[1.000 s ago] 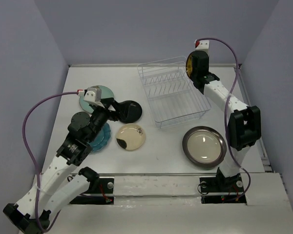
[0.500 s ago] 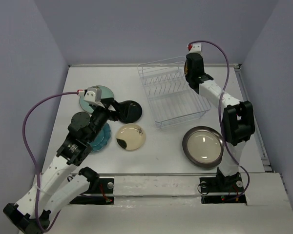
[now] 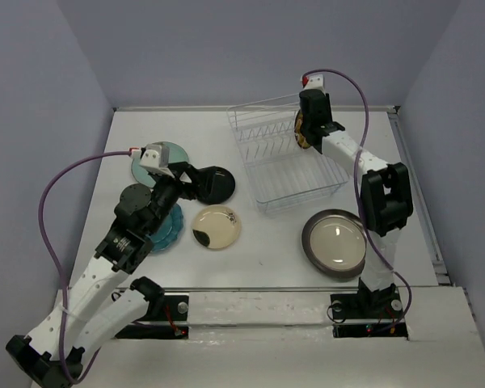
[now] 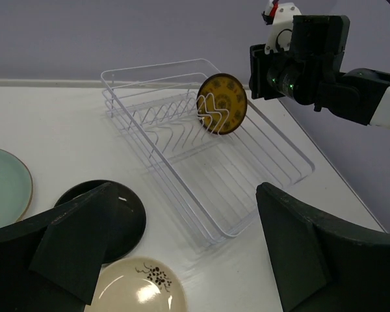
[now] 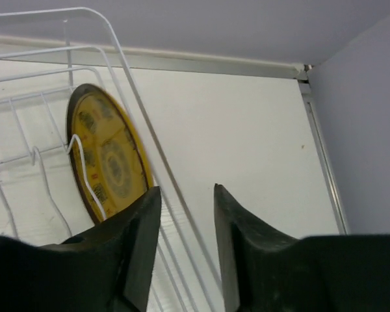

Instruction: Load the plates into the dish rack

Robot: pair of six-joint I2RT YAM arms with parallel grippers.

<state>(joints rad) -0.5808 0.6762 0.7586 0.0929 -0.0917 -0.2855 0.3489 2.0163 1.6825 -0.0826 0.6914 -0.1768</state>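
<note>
The amber-yellow plate stands on edge between prongs at the far right end of the dish rack, and also shows in the left wrist view. My right gripper is open and empty just right of it, over the rack's rim. My left gripper is open and empty, hovering by the black plate. The pale green plate, teal plate, cream plate and grey-rimmed plate lie flat on the table.
The rack holds only the yellow plate. Walls close in the table at the back and both sides. The right arm arches over the table right of the rack, above the grey-rimmed plate.
My right gripper carried the yellow plate left from beyond the rack's far corner, lowered it between the prongs and let go. My left gripper held still.
</note>
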